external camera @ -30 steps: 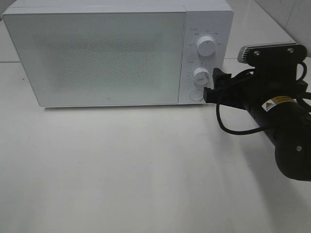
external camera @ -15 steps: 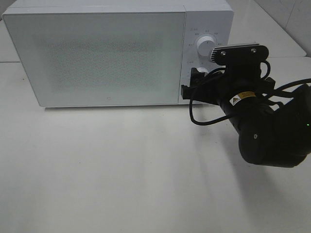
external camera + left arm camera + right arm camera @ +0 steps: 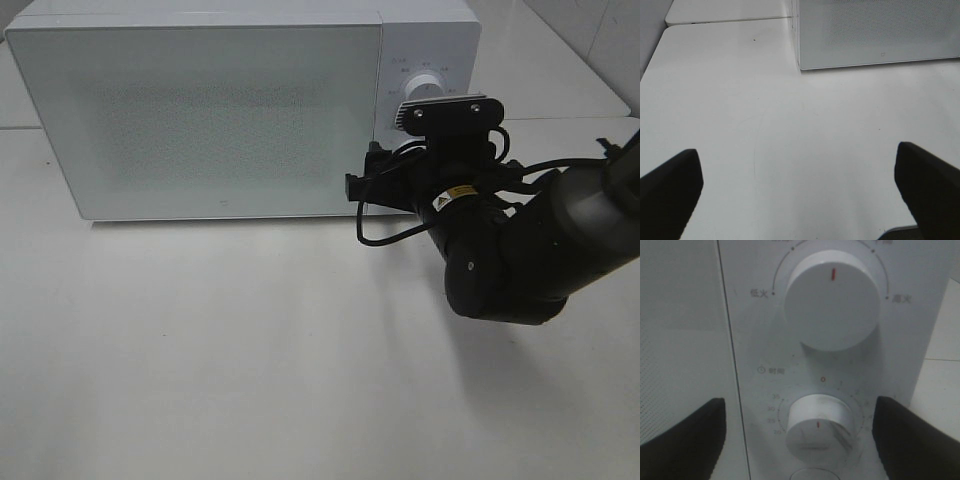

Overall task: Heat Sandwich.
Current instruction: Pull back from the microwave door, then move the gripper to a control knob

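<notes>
Three views, and none shows the sandwich; it may sit inside the microwave point(image 3: 425, 40), behind its shut frosted door point(image 3: 200, 110), but that cannot be told. If so, loading looks done and setting the timer is left. The right wrist view shows the right tool point(image 3: 800, 434) with fingers apart, flanking the timer dial point(image 3: 817, 427) below the power dial point(image 3: 832, 305). Only the left wrist view shows the left tool point(image 3: 800, 195), spread wide above the worktop point(image 3: 790, 125).
</notes>
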### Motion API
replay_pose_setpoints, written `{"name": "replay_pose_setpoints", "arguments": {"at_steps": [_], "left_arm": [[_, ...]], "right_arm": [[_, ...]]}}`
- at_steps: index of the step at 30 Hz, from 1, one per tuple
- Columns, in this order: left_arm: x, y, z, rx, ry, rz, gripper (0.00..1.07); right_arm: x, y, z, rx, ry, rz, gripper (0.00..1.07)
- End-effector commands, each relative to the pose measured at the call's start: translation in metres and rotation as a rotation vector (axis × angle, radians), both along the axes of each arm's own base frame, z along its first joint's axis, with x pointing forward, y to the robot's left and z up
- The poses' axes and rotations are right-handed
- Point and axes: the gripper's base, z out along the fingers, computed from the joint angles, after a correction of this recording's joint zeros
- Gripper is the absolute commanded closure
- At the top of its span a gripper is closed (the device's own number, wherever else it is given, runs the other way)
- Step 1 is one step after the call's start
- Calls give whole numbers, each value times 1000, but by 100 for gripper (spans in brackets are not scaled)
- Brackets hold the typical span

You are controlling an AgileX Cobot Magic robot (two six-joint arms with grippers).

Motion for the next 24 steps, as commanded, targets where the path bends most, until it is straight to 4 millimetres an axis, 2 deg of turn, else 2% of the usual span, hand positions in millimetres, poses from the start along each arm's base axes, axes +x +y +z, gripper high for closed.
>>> {"name": "replay_pose_setpoints", "arguments": {"at_steps": [1, 5, 24], "left_arm": [[-3, -1, -1, -10, -27, -1, 7], [-3, -1, -1, -10, -27, -1, 7], [-3, -1, -1, -10, -27, -1, 7]], "right_arm": [[7, 0, -1, 15, 4, -21, 31], [13, -2, -8, 19, 23, -40, 31], [8, -5, -3, 37, -3, -47, 33]]}}
